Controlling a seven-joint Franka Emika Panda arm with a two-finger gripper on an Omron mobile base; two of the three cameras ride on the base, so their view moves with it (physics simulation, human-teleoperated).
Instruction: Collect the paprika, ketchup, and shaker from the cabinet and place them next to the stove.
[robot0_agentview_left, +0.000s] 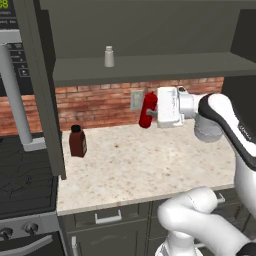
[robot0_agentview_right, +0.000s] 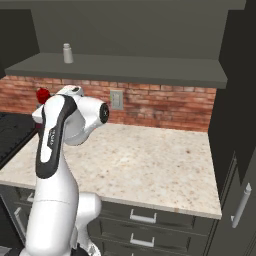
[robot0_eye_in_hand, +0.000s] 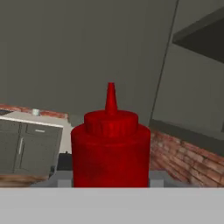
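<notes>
I see the cabinet (robot0_agentview_left: 150, 67) across the top of the left base view and the stove (robot0_agentview_left: 25, 180) at the lower left. Near the centre my gripper (robot0_agentview_left: 150, 112) pinches the ketchup (robot0_agentview_left: 147, 114), lifted above the counter (robot0_agentview_left: 150, 165). The paprika (robot0_agentview_left: 77, 141) stands on the counter, left of centre. The shaker (robot0_agentview_left: 109, 56) stands on the shelf, upper centre.

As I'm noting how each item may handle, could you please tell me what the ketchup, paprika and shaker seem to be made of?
Ketchup, held in the pincer: probably soft plastic; uniform glossy red with a moulded nozzle.
Paprika, on the counter: possibly glass or hard plastic; dark reddish-brown body, matte black cap.
Shaker, on the cabinet shelf: unclear, perhaps glass or ceramic; pale matte body, silvery metal-looking cap.
</notes>
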